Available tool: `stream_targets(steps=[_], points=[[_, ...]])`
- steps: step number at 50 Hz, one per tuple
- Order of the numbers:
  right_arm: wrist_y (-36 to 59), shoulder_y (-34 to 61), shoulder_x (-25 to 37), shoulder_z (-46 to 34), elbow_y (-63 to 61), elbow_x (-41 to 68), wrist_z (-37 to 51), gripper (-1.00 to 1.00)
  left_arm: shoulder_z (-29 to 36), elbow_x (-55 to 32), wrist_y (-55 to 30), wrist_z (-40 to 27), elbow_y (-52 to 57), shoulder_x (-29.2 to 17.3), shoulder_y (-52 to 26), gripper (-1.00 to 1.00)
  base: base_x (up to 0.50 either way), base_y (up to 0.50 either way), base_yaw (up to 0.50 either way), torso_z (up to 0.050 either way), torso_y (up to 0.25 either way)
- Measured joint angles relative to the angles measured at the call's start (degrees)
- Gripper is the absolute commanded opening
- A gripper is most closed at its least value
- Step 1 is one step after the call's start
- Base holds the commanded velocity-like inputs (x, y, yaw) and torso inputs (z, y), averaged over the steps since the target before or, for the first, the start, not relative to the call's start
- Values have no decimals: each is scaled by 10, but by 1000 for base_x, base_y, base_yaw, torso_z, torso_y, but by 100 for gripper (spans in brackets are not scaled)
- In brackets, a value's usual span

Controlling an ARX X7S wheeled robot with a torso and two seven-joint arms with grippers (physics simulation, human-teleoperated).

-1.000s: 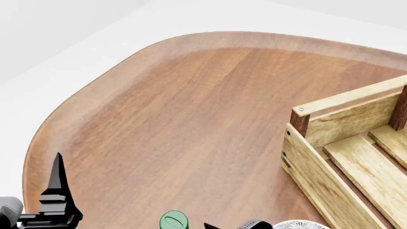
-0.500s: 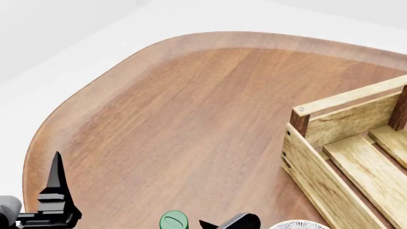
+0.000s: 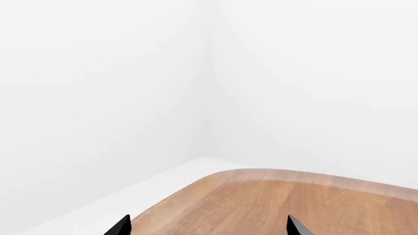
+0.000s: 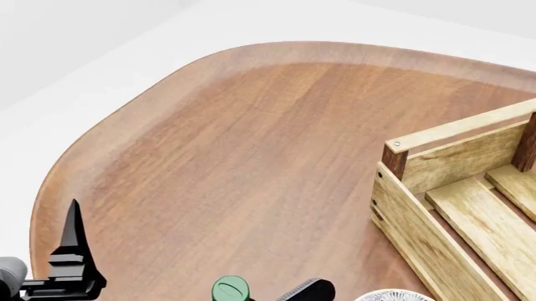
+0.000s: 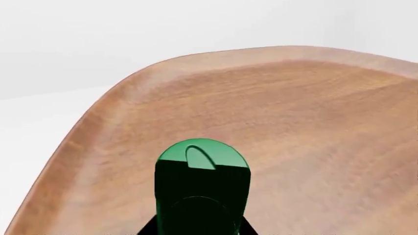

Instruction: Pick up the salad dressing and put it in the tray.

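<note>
The salad dressing (image 5: 202, 169), a small bottle with a glossy green cap, stands near the table's front edge; it also shows in the head view (image 4: 230, 290). My right gripper (image 5: 197, 228) has its black fingers (image 5: 148, 228) pressed against both sides of the bottle, shut on it; in the head view only part of that gripper (image 4: 303, 291) shows, just right of the cap. The tray (image 4: 418, 219), a slatted wooden crate with dark corner posts, stands at the right. My left gripper (image 4: 74, 251) is open and empty at the front left, its tips wide apart over the table (image 3: 207, 230).
A grey-and-white patterned bowl (image 4: 393, 296) peeks in at the bottom edge between my right gripper and the crate. The rounded wooden table (image 4: 251, 138) stretches back and left, with white floor and walls beyond its rim.
My right gripper has moved left to the bottle and closed round it. The cap has shifted slightly. The left arm has barely moved.
</note>
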Motion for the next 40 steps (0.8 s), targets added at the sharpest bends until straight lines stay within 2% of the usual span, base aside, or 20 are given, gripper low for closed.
stream_targets(steps=[22, 40], points=[[44, -33, 33, 36, -164, 26, 54, -100, 2, -4, 1, -6, 2, -4, 1, 100, 0, 0, 0, 0, 0], [124, -12, 62, 103, -287, 73, 105, -100, 2, -9, 2, -10, 5, -7, 1, 100, 0, 0, 0, 0, 1]])
